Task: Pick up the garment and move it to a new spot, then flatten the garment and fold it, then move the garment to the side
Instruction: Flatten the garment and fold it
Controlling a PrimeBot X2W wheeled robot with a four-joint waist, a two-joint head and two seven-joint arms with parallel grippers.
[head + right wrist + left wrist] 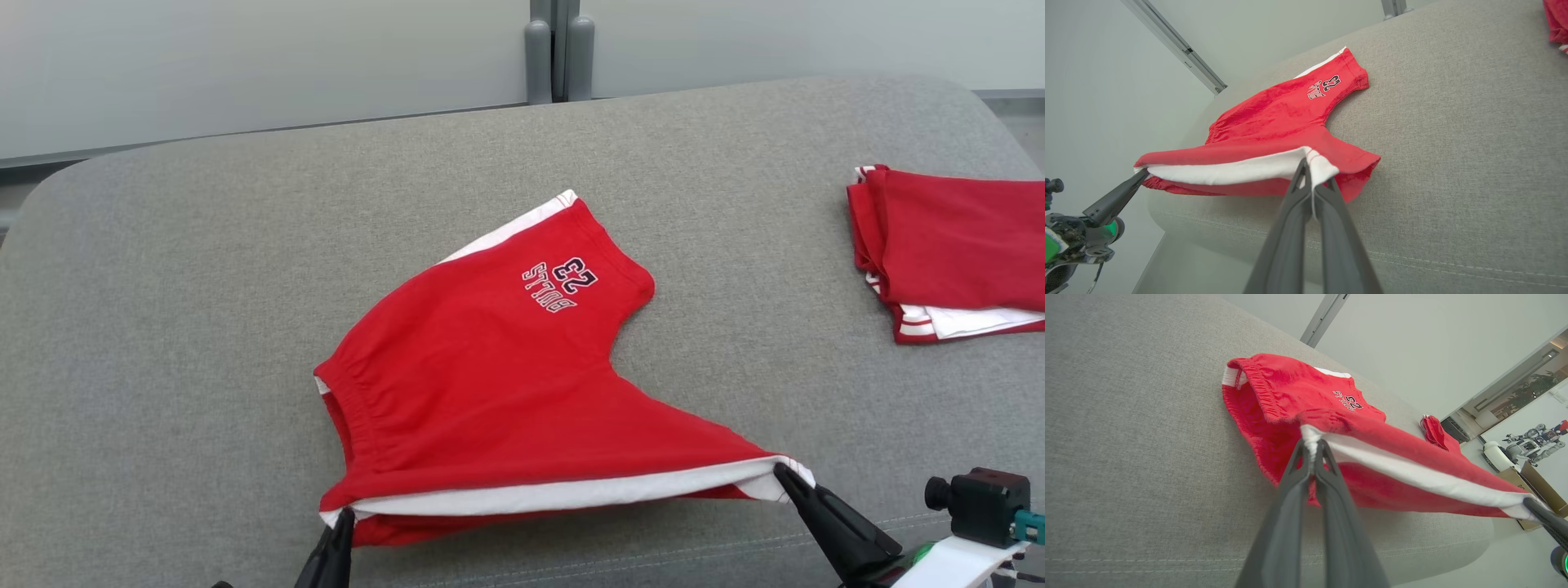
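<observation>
Left fingers [331, 554] and right fingers [824, 514] are each pinched shut, held well apart, tips forward.

Red garment [490, 376], white side stripe; grey cushion [204, 286].

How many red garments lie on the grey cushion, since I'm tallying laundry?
2: red printed shorts, centre front of the grey fabric cushion; folded red-and-white garment at far right, possibly several stacked.

Robotics lab, as I see it: pale partition walls [245, 65] beyond the grey cushion [163, 286]; another robot [1531, 445] and cardboard box [1541, 490] far right of my left gripper [1312, 443].
</observation>
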